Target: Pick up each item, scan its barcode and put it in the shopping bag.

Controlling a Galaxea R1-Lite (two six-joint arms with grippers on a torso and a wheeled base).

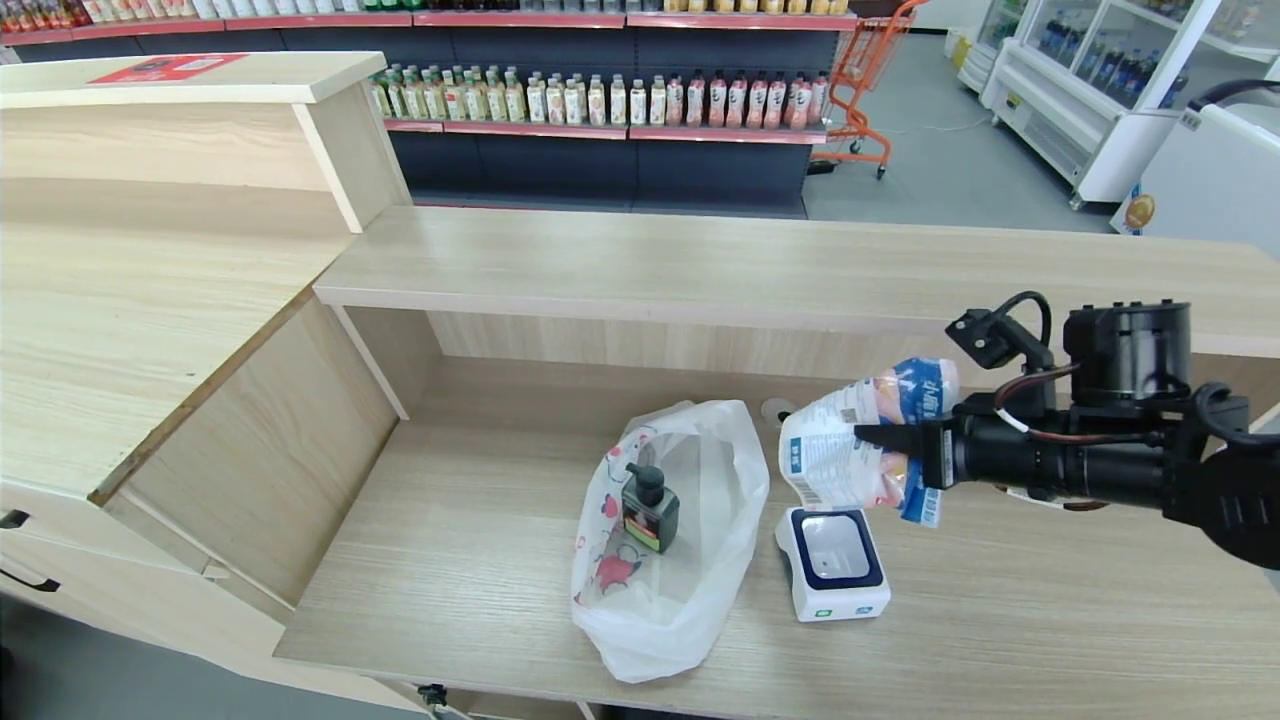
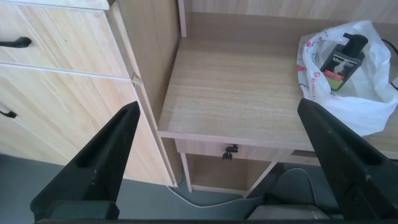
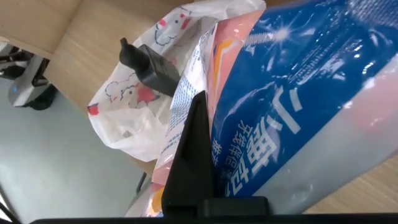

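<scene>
Reaching in level from the right side over the tabletop [image 1: 1000, 620] with the right arm, wrist rolled sideways. Pinching one snack packet [image 1: 850, 450] between the right jaws, gripping it across its middle and keeping it lifted off the tabletop, its white printed side facing away from the jaws. Holding that packet out past the jaw tips, just above one white scanner [image 1: 835, 560] sitting below the jaws with its window facing up. Counting one shopping bag [image 1: 720, 470] lying open beyond the right jaw tips, near the scanner, and one dark pump bottle [image 1: 650, 510] resting inside it, well apart from the jaws. Hanging the left arm well above tabletop height near its front left corner, beside the drawer fronts [image 2: 56, 74], with the left jaws spread wide and gripping nothing, the bag and bottle lying well beyond them.
</scene>
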